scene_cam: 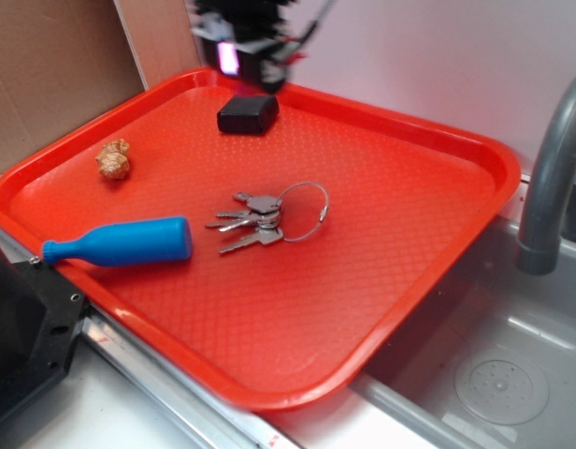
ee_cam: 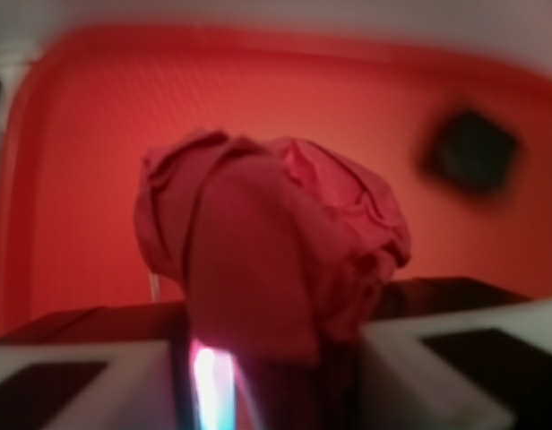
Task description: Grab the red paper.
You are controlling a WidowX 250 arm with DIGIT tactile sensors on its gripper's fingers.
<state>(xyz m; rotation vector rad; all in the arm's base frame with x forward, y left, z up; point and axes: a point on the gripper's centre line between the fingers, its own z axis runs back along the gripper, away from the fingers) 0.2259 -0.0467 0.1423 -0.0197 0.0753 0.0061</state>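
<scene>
1. At the far edge of the red tray [scene_cam: 428, 243], in the exterior view, the gripper [scene_cam: 243, 58] is hanging blurred above the tray's far rim, just beyond the black box [scene_cam: 248, 113]. The red paper is not showing in this view; the gripper body is hiding whatever sits between its fingers. Lying elsewhere on the tray are a tan crumpled wad [scene_cam: 114, 159] at far left, a blue bottle-shaped toy [scene_cam: 120, 243] on its side at near left, and a bunch of keys [scene_cam: 260, 221] on a wire ring near the middle. A grey tap [scene_cam: 550, 178] is standing over the sink at right.

2. In the wrist view, the red paper [ee_cam: 276, 237] is filling the centre of the frame, a dark-red wrinkled ball sitting between the two pale fingers [ee_cam: 79, 381], which are pressing in on its lower part from either side. The fingers are gripping the paper. The tray floor is lying blurred behind it and the black box [ee_cam: 473, 150] is showing at upper right, well apart from the wad.

3. Judging the step: the grab looks made, and the paper appears lifted clear of the tray. The next move calls for keeping the squeeze steady while raising, since a light wad could slip loose.
</scene>
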